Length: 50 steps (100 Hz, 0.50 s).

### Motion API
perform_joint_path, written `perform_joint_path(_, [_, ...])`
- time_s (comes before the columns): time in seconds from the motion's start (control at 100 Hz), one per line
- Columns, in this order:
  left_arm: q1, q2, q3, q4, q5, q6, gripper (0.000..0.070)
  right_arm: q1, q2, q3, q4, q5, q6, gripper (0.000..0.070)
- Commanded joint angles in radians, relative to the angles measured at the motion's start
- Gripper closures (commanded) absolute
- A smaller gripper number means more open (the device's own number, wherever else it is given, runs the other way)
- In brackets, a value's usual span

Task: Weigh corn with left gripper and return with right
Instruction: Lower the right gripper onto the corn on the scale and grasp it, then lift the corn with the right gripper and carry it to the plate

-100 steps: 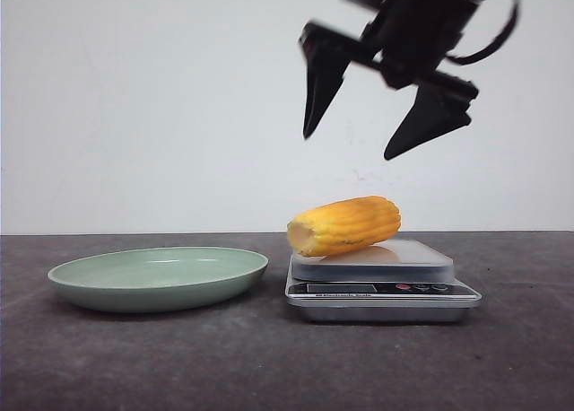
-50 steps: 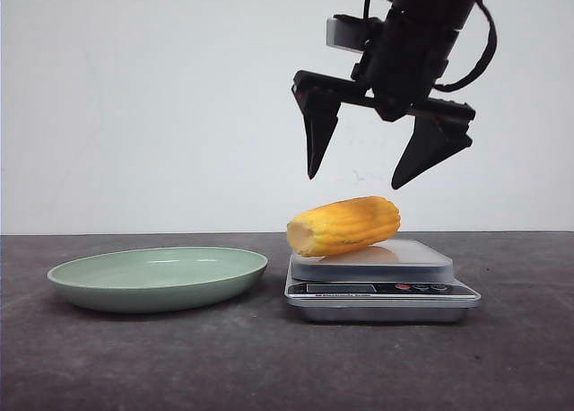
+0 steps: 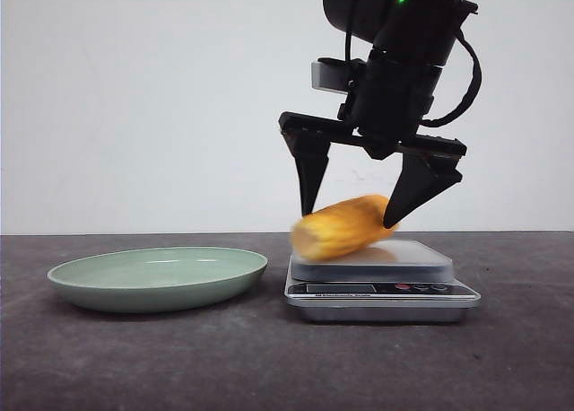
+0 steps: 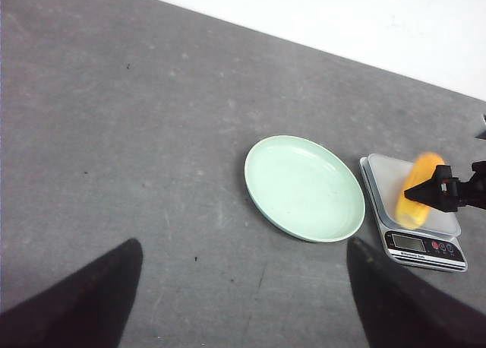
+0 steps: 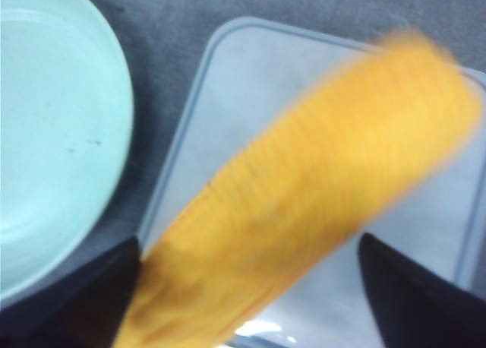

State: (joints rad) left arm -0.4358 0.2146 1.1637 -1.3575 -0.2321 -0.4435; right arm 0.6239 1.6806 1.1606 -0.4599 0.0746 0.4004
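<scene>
Yellow-orange corn (image 3: 341, 227) is seen lying on its side on the grey platform of a kitchen scale (image 3: 381, 281), its paler cut end turned to the left and its outline smeared by motion blur in all three views. Around the cob, the right gripper (image 3: 350, 215) is lowered from above with its two black wedge-shaped fingers spread wide: one fingertip (image 3: 308, 205) is seen at the cob's top edge near its cut end, and the other (image 3: 395, 215) overlaps the cob's right end in the front view, though contact there cannot be confirmed. In the right wrist view the corn (image 5: 304, 204) is shown lying diagonally across the scale's pale platform (image 5: 228, 105), between the two dark fingers at the frame's lower corners. A green light is lit on the bulky black wrist above the claw. Below the platform, a display and small buttons are carried on the near face of the scale. To the left of the scale, just apart from it, a shallow pale green plate (image 3: 108, 290) is set on the dark grey table (image 3: 269, 366). The left gripper (image 4: 243, 302) is held well away, high over the table, its fingers wide apart and nothing between them. A plain white wall is seen behind the table.
</scene>
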Motion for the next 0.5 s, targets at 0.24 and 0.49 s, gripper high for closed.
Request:
perform_joint_path(0.24, [-0.002, -0.002, 0.013, 0.010, 0.003, 0.013, 0.0187, 0.005, 0.025, 0.017, -0.043, 0.013, 0.004, 0.0678])
perform_joint_path(0.49, [-0.002, -0.002, 0.013, 0.011, 0.003, 0.014, 0.0187, 0.007, 0.015, 0.022, -0.043, 0.013, -0.016, 0.0700])
